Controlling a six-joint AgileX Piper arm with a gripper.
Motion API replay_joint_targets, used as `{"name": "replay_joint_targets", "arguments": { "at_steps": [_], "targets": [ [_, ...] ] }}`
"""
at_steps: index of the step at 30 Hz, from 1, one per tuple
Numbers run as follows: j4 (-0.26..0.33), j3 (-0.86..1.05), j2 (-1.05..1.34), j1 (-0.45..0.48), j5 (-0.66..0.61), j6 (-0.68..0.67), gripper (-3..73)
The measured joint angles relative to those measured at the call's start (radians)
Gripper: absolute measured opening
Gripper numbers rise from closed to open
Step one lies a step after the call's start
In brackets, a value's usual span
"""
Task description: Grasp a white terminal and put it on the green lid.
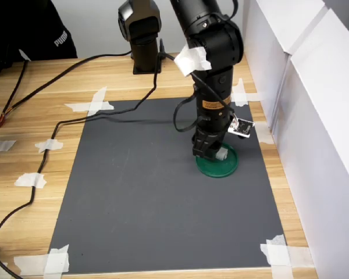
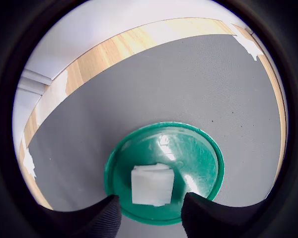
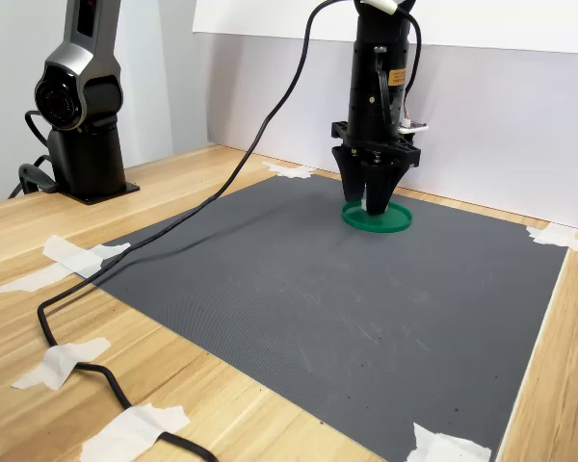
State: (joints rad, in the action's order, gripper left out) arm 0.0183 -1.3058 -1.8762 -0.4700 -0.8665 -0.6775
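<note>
The green lid (image 1: 225, 169) lies on the grey mat near its far right side in the first exterior view. The white terminal (image 2: 152, 185) rests on the green lid (image 2: 198, 153), off-centre toward the fingers. My gripper (image 2: 151, 204) stands straight down over it, open, one black finger on each side of the block with a thin gap at both. In the first exterior view the terminal (image 1: 221, 154) peeks out beside the gripper (image 1: 211, 153). In the second exterior view the gripper (image 3: 374, 204) hides most of the block, and only a bit of it shows above the lid (image 3: 393, 220).
The grey mat (image 1: 151, 197) is taped to a wooden table. A black cable (image 1: 58, 125) runs across the table's left side. My black arm base (image 1: 144, 40) stands at the back. White panels (image 1: 314, 116) wall the right side. A person's dark sleeve (image 1: 29, 29) shows at the back left.
</note>
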Motion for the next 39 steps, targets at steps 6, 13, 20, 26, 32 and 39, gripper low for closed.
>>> {"name": "replay_joint_targets", "arguments": {
  "at_steps": [6,13,20,26,32,39],
  "targets": [
    [0.027,0.004,0.161,0.02,0.019,0.04,50.2],
    [0.064,0.127,0.44,0.14,0.129,0.063,26.9],
    [0.08,0.34,0.676,0.305,0.191,0.063,0.3],
    [0.087,0.51,0.892,0.432,0.309,0.094,-1.5],
    [0.109,0.625,1.064,0.493,0.41,0.248,-1.6],
    [0.126,0.768,1.201,0.499,0.516,0.43,-1.6]
  ]
}}
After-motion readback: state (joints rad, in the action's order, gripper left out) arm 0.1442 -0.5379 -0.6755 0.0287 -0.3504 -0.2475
